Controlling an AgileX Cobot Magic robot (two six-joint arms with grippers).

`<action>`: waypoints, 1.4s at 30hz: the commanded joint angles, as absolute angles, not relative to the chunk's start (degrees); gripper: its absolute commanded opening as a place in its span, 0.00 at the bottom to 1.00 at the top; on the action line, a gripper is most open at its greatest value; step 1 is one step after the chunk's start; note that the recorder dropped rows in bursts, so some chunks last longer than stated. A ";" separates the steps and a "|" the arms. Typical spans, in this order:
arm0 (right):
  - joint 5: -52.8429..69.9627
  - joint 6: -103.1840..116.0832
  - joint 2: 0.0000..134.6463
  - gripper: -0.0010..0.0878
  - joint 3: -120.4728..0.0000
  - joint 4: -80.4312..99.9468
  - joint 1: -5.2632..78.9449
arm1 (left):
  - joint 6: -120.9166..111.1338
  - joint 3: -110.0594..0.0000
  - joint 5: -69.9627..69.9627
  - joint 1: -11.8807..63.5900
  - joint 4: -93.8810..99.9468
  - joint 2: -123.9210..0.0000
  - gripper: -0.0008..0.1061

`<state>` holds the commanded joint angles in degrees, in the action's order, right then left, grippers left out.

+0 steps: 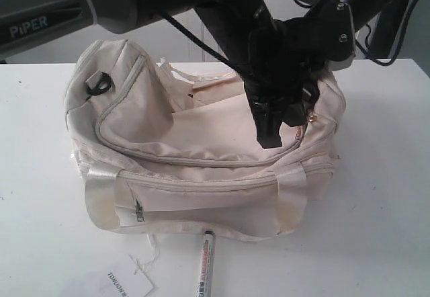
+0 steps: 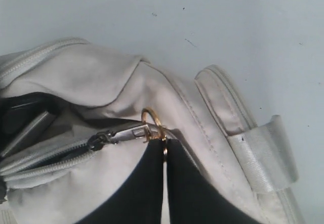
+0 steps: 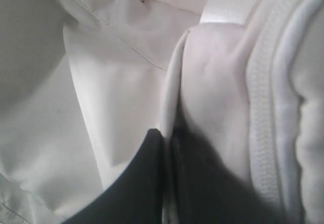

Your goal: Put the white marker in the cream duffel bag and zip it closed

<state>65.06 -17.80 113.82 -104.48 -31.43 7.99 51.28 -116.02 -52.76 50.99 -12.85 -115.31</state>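
White surface (image 1: 376, 209) carries the cream duffel bag (image 1: 201, 162), whose top zip stands partly open. The white marker (image 1: 205, 265) lies outside the bag, just in front of it and near a paper tag (image 1: 127, 282). The left hand (image 2: 164, 150) is pressed together on the gold ring zip pull (image 2: 152, 124). The right hand (image 3: 167, 139) pinches a fold of the bag's cream fabric.

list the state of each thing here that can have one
cream duffel bag: on the table, top gaping, not zipped
white marker: lying on the table in front of the bag, outside it
left gripper: shut on the gold ring zip pull
right gripper: shut on a fold of bag fabric
paper tag: flat on the table by the marker
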 joint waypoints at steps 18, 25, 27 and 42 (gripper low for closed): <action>56.47 -12.16 112.56 0.01 -104.48 -31.33 7.99 | 51.02 -116.02 -59.63 50.99 -15.09 -115.31 0.01; 55.33 -11.00 112.56 0.01 -104.48 -31.33 7.99 | 51.02 -116.02 -63.07 50.99 -17.80 -115.31 0.01; 54.91 -9.87 112.56 0.01 -104.48 -31.33 7.99 | 50.90 -116.02 -64.13 50.99 -18.33 -115.31 0.01; 53.99 -8.79 112.56 0.01 -104.48 -31.45 7.99 | 49.24 -116.02 -69.96 50.99 -20.57 -115.31 0.01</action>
